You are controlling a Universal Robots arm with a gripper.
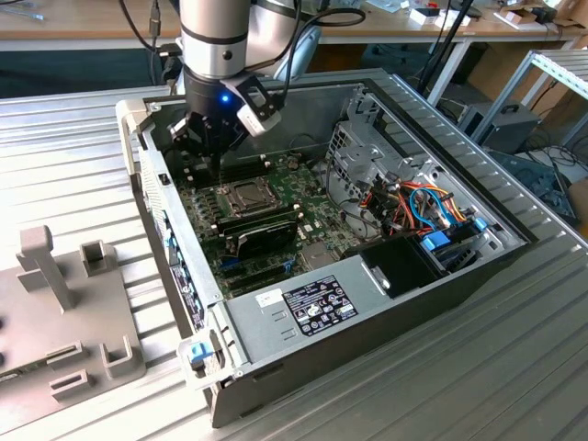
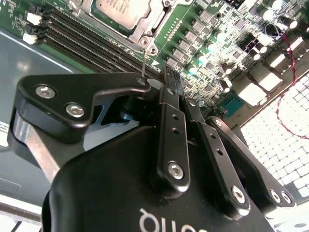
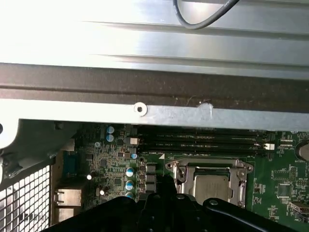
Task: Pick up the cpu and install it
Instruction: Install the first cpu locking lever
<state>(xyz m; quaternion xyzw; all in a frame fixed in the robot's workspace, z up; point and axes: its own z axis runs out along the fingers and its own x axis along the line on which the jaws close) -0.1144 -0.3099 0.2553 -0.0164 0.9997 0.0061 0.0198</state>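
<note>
The cpu point(image 1: 248, 194), a small square chip with a dull silver-grey top, lies in the socket on the green motherboard point(image 1: 308, 220) inside the open computer case. In both wrist views the cpu point(image 2: 118, 8) point(image 3: 210, 186) sits inside the socket's metal frame point(image 3: 179, 170). My gripper point(image 1: 213, 168) hangs over the board just beyond the socket, toward the case's rear wall. Its black fingers point(image 2: 175, 86) are pressed together with nothing between them. A thin metal lever point(image 2: 144, 60) rises from the socket's corner close to the gripper point(image 2: 170, 73) point(image 3: 164, 186).
Memory slots point(image 3: 203, 140) run beside the socket along the case's rear wall point(image 3: 154, 113). A long black expansion card point(image 1: 262, 234) lies in front of the socket. A drive cage point(image 1: 363, 156), coloured cables point(image 1: 423, 207) and the power supply point(image 1: 303, 308) crowd the rest of the case. A grey fixture point(image 1: 55, 303) stands outside on the exterior view's left.
</note>
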